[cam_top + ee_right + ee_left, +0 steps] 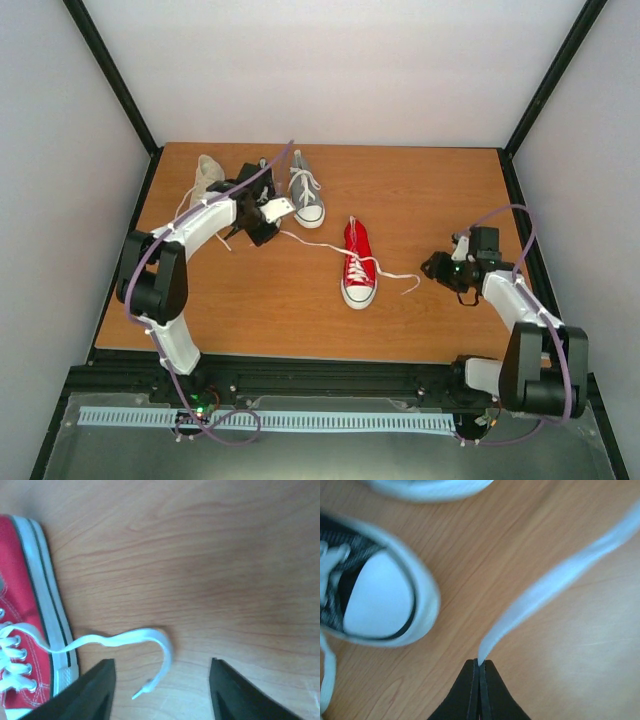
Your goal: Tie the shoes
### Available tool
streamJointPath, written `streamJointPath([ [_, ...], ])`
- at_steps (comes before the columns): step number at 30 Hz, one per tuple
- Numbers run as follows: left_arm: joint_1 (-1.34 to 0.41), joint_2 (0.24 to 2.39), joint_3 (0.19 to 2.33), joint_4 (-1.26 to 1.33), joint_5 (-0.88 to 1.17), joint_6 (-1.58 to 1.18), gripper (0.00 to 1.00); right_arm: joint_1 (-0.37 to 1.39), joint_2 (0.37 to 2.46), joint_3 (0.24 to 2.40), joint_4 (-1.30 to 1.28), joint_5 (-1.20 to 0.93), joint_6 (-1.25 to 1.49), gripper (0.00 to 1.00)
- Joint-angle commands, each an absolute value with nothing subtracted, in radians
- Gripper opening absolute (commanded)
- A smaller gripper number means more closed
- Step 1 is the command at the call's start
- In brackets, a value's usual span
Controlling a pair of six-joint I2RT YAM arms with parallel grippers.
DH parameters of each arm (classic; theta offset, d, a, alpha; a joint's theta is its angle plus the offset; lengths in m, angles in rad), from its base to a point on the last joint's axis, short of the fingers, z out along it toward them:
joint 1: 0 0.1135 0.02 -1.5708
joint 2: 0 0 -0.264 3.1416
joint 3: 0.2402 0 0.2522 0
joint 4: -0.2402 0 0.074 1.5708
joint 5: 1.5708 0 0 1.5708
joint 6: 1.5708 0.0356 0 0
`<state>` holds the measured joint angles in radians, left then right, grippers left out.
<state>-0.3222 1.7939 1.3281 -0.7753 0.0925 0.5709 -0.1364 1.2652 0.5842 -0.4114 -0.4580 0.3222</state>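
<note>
The red shoe [358, 268] lies mid-table, toe toward me. My left gripper [268, 222] is shut on the end of its left lace [312, 243], which stretches from the shoe toward the far left. In the left wrist view the closed fingertips [481, 664] pinch that white lace [545, 590]. The black shoe's white toe cap [377, 600] lies just to the left. The red shoe's right lace [400, 276] lies on the table. My right gripper [440, 268] is open, and the lace tip [150, 682] sits on the wood between its fingers [92, 692], beside the red shoe [20, 605].
The grey shoe [306, 196] and the cream high-top [206, 176] stand at the far left. The black shoe [246, 178] is mostly hidden behind the left arm. A white sole edge [430, 486] lies at the top of the left wrist view. White walls enclose the wooden table [440, 190].
</note>
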Motion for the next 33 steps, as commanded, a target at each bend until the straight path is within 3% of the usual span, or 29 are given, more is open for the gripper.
streamJointPath([
  [1,-0.434,1.715,1.474,-0.934,0.283,0.558,0.01,-0.019,1.165,0.66,-0.51,-0.311,0.335,0.59],
  [7,-0.498,1.735,1.733,-1.117,0.477,0.55,0.01,0.302,1.093,0.718,-0.35,-0.374,0.186,0.73],
  [10,-0.523,1.731,1.793,-1.148,0.538,0.555,0.01,0.433,1.112,0.701,-0.182,-0.398,0.064,0.74],
  [15,-0.555,1.724,1.858,-1.172,0.591,0.56,0.01,0.468,1.27,0.705,0.114,-0.534,-0.022,0.73],
  [20,-0.558,1.721,1.887,-1.157,0.604,0.541,0.01,0.468,1.458,0.78,0.173,-0.63,-0.056,0.7],
  [23,-0.557,1.724,1.888,-1.157,0.606,0.541,0.01,0.469,1.503,0.793,0.201,-0.612,-0.039,0.59],
  [28,-0.557,1.727,1.887,-1.166,0.602,0.559,0.01,0.468,1.487,0.765,0.242,-0.533,-0.011,0.25],
  [33,-0.557,1.729,1.877,-1.181,0.622,0.584,0.01,0.454,1.451,0.727,0.245,-0.439,0.006,0.06],
])
